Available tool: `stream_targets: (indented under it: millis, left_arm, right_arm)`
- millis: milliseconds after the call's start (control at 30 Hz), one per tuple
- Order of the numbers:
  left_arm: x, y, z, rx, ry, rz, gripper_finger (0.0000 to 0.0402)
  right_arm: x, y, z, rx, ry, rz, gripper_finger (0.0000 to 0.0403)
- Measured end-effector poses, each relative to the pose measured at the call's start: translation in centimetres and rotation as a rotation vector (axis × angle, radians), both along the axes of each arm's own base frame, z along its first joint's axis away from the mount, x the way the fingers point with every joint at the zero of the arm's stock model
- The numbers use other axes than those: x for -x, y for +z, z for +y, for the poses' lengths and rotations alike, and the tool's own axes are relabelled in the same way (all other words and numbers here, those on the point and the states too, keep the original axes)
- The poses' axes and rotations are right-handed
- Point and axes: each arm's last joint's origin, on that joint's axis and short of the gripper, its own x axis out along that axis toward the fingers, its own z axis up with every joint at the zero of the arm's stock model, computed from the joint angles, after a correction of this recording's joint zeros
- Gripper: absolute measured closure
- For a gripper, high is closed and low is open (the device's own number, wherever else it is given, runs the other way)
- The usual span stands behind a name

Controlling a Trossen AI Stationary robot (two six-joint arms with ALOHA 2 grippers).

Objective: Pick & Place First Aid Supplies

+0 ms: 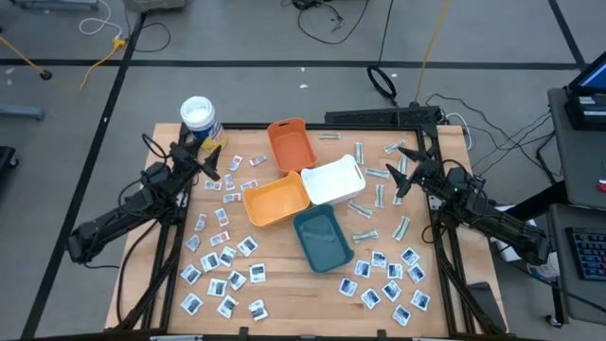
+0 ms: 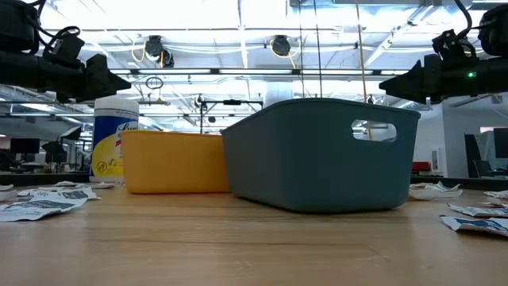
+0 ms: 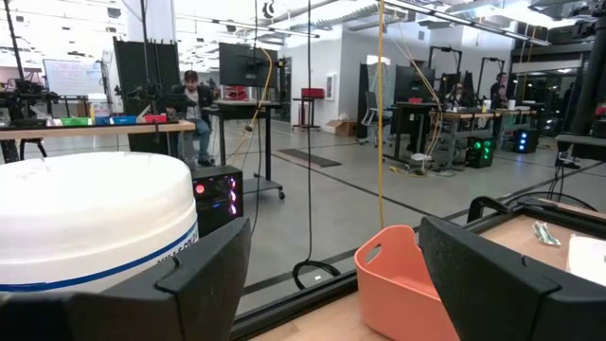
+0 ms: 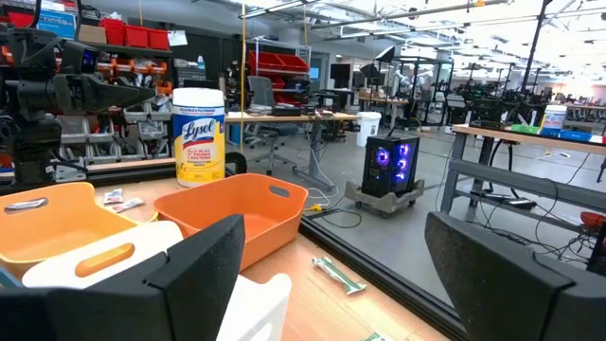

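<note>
You have barely begun: the packets (image 1: pixel 220 256) all lie scattered on the worktop (image 1: pixel 275 284), and the trays (image 1: pixel 320 237) look empty. Left gripper (image 1: pixel 210 163) and right gripper (image 1: pixel 405 170) both hover, fingers spread wide, holding nothing.

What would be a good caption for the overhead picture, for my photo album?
Two open grippers, left gripper and right gripper, flank four trays amid scattered first aid packets.
</note>
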Motion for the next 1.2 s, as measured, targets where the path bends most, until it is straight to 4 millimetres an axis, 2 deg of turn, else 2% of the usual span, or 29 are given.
stream_targets:
  millis: [600, 767, 867, 1067, 1200]
  left_arm:
    - [0.1, 0.5, -0.1, -0.006, 0.002, 0.023, 0.0094]
    - [0.6, 2.9, -0.4, 0.037, 0.001, 0.088, 0.0094]
    - [1.0, 5.1, -0.6, 0.076, 0.0, 0.127, 0.0094]
    - [1.1, 9.5, -0.7, 0.251, 0.002, 0.266, 0.0094]
    - [0.5, 12.4, -0.3, 0.384, 0.016, 0.32, 0.0094]
  right_arm:
    - [0.0, 0.0, 0.0, 0.0, 0.0, 0.0, 0.008]
    - [0.0, 0.0, 0.0, 0.0, 0.0, 0.0, 0.008]
    - [0.0, 0.0, 0.0, 0.0, 0.0, 0.0, 0.008]
    - [0.0, 0.0, 0.0, 0.0, 0.0, 0.0, 0.008]
    - [0.0, 0.0, 0.0, 0.0, 0.0, 0.0, 0.008]
